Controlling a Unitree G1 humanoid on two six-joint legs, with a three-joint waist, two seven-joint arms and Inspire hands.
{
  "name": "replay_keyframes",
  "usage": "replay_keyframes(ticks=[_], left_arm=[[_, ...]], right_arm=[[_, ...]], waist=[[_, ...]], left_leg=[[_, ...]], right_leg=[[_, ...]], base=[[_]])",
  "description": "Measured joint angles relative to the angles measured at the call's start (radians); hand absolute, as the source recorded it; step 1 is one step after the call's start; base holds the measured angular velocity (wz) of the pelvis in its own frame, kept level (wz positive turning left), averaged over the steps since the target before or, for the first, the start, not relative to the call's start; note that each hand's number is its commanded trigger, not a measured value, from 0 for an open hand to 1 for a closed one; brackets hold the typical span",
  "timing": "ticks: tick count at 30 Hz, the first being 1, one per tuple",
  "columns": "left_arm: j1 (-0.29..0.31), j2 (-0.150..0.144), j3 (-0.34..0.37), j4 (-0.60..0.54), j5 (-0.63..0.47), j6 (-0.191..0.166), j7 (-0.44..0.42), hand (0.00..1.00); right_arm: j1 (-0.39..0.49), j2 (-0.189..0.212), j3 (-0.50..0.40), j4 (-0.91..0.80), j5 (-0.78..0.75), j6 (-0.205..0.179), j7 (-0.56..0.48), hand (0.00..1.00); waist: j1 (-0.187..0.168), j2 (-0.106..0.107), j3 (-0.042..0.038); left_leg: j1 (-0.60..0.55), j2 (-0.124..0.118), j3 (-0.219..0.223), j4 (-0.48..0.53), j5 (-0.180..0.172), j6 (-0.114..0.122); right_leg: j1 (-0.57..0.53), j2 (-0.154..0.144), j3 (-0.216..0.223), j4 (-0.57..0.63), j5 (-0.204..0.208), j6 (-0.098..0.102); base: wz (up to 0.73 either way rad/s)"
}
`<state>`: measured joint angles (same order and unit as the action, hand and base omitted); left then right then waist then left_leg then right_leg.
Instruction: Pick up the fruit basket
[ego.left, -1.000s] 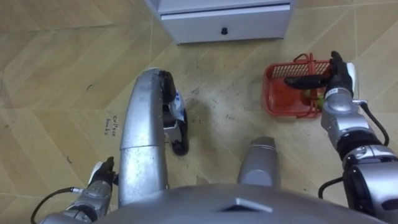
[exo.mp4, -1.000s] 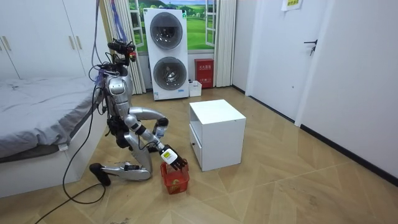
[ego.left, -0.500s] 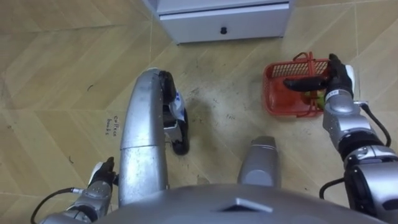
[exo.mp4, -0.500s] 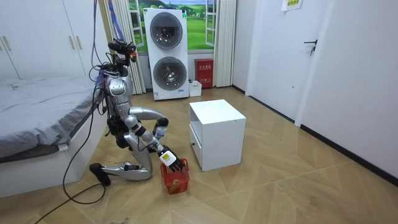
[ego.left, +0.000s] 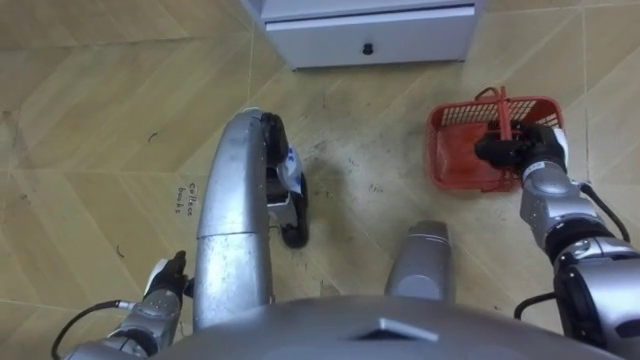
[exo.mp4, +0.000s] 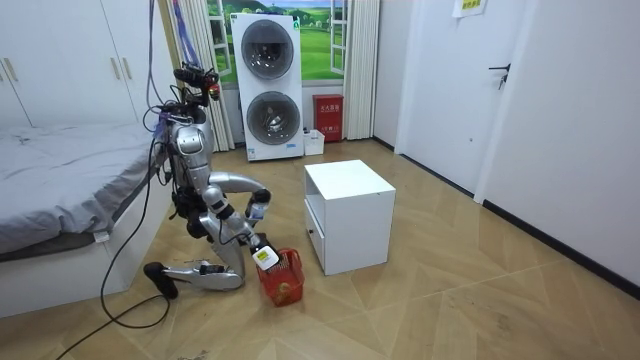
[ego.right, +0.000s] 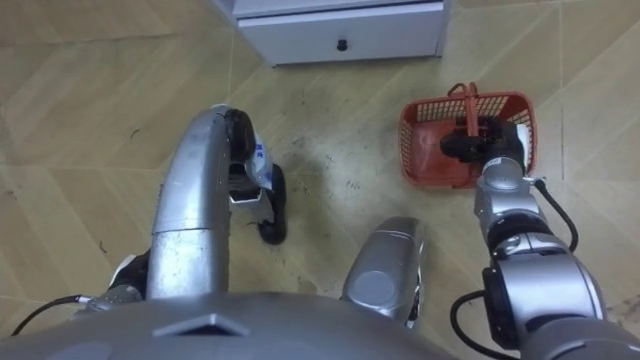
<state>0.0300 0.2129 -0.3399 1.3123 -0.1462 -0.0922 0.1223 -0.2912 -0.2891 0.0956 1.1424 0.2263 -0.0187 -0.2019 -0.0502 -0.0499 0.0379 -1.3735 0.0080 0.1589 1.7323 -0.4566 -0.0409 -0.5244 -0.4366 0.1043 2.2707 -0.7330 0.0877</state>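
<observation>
The robot knelt on the pale herringbone wooden floor (ego.left: 90, 120), with the white cabinet's drawer front (ego.left: 370, 40) at twelve o'clock. The red plastic mesh fruit basket (ego.left: 450, 150) sat on the floor at about two o'clock, well clear of the cabinet. The right hand (ego.left: 520, 152) was over the basket's three o'clock side, its dark fingers (ego.left: 492, 152) closing round the thin red handle (ego.left: 499, 108), which stood up at the basket's twelve o'clock edge. The left hand (ego.left: 160, 285) hung idle at seven o'clock beside the thigh. It was open.

The chief risk looked to be an off-centre hold. The hand seemed to be closing on the handle towards one side, and in the room view the basket appeared already tipped towards the robot. A quick lift could therefore let it hang crooked and roll out its contents, which were hidden under the hand. The handle was narrow and smooth, so it might slide through the fingers if the wrist turned while rising. If only one of a pair of handles was caught, the far side would probably sag. Standing up from the kneel could also swing the load towards the cabinet or against the robot's own knee
</observation>
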Motion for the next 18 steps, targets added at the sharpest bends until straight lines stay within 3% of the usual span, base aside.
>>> replay_keyframes(ticks=[10,18], left_arm=[[-0.023,-0.006,-0.001,0.001,-0.005,0.012,-0.007,0.00],[-0.026,-0.015,-0.019,0.001,-0.018,0.021,-0.020,0.00]], right_arm=[[-0.001,-0.020,0.001,0.022,-0.001,0.000,0.006,1.00],[-0.001,-0.016,0.016,0.021,-0.001,0.000,0.008,1.00]], waist=[[0.000,-0.003,0.0017],[-0.001,-0.015,0.0078]], left_leg=[[-0.014,0.004,0.000,-0.005,0.004,-0.007],[-0.017,0.015,0.002,-0.006,0.006,-0.011]], right_leg=[[-0.018,0.002,0.001,0.009,-0.001,0.002],[-0.029,0.008,0.002,0.013,-0.002,0.005]], base=[[0.00],[0.00]])
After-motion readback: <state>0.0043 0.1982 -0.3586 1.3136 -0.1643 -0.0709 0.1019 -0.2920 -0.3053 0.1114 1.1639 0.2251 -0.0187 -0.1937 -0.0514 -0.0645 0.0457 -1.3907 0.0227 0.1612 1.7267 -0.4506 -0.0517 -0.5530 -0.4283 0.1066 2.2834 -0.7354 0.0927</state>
